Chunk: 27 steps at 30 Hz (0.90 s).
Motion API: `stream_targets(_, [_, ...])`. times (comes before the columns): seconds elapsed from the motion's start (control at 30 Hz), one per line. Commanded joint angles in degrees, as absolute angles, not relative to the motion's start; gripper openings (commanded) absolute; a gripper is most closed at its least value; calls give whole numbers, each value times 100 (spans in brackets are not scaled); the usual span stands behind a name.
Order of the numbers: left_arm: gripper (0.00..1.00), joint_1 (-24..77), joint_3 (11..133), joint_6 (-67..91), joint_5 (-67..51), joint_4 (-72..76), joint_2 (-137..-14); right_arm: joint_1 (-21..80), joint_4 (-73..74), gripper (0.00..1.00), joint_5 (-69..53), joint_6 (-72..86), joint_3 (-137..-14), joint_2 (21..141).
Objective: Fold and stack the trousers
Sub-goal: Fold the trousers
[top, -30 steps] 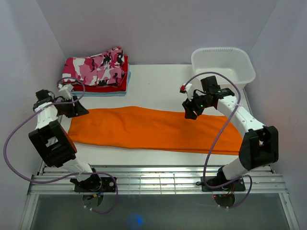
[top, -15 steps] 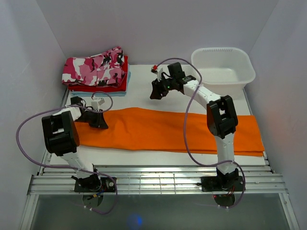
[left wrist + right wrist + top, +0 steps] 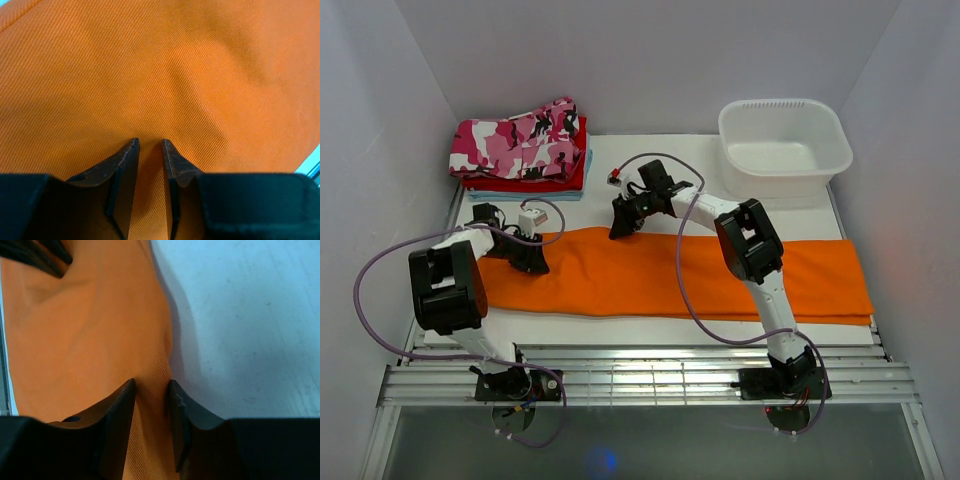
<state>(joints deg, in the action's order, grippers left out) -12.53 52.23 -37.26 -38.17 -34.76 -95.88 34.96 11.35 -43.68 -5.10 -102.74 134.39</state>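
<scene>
The orange trousers (image 3: 670, 272) lie flat and lengthwise across the white table. My left gripper (image 3: 533, 262) is down on their left part; in the left wrist view its jaws (image 3: 150, 142) stand narrow with orange cloth (image 3: 200, 75) between them. My right gripper (image 3: 617, 230) is at the trousers' far edge, left of the middle. In the right wrist view its jaws (image 3: 151, 382) pinch a ridge of the orange edge (image 3: 75, 340) next to bare table (image 3: 240, 315). A stack of folded garments (image 3: 520, 150), pink camouflage on top, lies at the back left.
A white plastic basin (image 3: 785, 135) stands at the back right. White walls close in the table on the left, right and back. A metal rail (image 3: 640, 375) runs along the near edge by the arm bases.
My right gripper has swung from the right side to the back middle and down onto the trousers' far edge. My left gripper moved onto the left part and has stayed there.
</scene>
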Motion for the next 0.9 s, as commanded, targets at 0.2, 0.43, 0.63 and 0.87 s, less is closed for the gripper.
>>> stream_targets(0.2, [40,-1336,5897,-3244,-3489,-3718,-9450,3577,230,8,-4747,-852,-8958,12218])
stream_targets(0.43, [52,-1336,6530,-1892,-3929,-3525,-9018,4350,-770,8,-2958,-2196,-7130,10883])
stream_targets(0.63, [57,-1257,7065,-871,-4429,-3656,-9404,5281,-1729,8,-876,-3163,-5953,10705])
stream_targets(0.87, [58,-678,7304,-905,-4106,-4096,-9703,6037,-3294,8,746,-3823,-5124,10775])
